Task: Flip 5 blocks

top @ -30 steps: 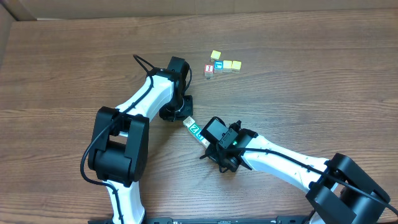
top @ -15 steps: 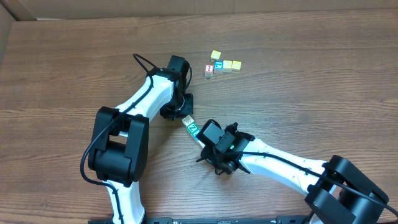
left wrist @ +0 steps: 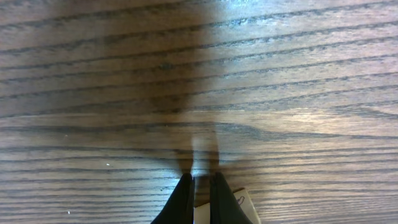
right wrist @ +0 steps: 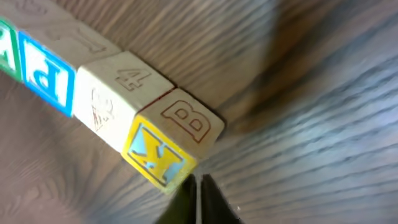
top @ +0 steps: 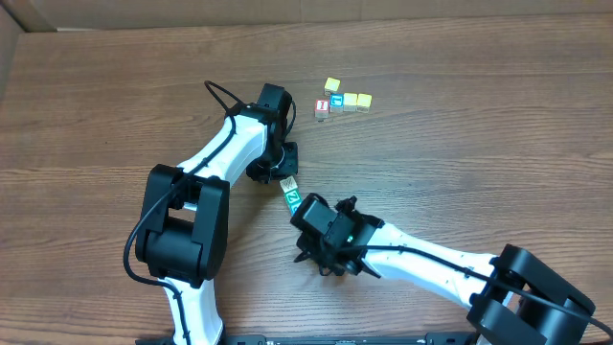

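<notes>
The left gripper (left wrist: 199,182) is staying where it was, fingers pinched together, tips resting by the upper end of the row of blocks (top: 290,192). The right gripper (right wrist: 198,186) is sliding left and is now hiding the cubes below the green Z block (top: 295,199). Its jaws are all but closed and holding nothing, with the tips at the corner of the yellow-faced B block (right wrist: 174,140).

You have two arms (top: 225,149), a far cluster (top: 343,96) of five — three yellow cubes (top: 351,100), one red-letter cube (top: 322,106), one blue-letter cube (top: 336,100) — and three blocks (right wrist: 112,93) showing from overhead in the near row.
</notes>
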Controlling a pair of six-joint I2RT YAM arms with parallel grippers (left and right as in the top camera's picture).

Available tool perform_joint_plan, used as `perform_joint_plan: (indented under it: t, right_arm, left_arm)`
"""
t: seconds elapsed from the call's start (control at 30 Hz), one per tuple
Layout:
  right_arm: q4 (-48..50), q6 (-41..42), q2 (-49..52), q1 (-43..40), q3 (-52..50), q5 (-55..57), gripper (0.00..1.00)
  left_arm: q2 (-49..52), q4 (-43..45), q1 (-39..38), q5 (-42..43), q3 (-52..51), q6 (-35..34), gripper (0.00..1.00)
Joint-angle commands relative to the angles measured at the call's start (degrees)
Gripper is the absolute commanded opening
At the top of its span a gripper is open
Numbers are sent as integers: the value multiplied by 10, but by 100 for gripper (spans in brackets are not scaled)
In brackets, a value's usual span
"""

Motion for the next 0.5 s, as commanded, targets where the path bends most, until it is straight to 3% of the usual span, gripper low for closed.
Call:
perform_joint_plan:
  t: [0.0, 0.47]
  right_arm:
    - [13, 18, 1, 9, 0, 23, 9]
    - [42, 18, 1, 35, 0, 33, 8]
  left_arm:
    - [6, -3, -1, 11, 9, 14, 4]
    - [6, 0, -1, 11, 9, 13, 4]
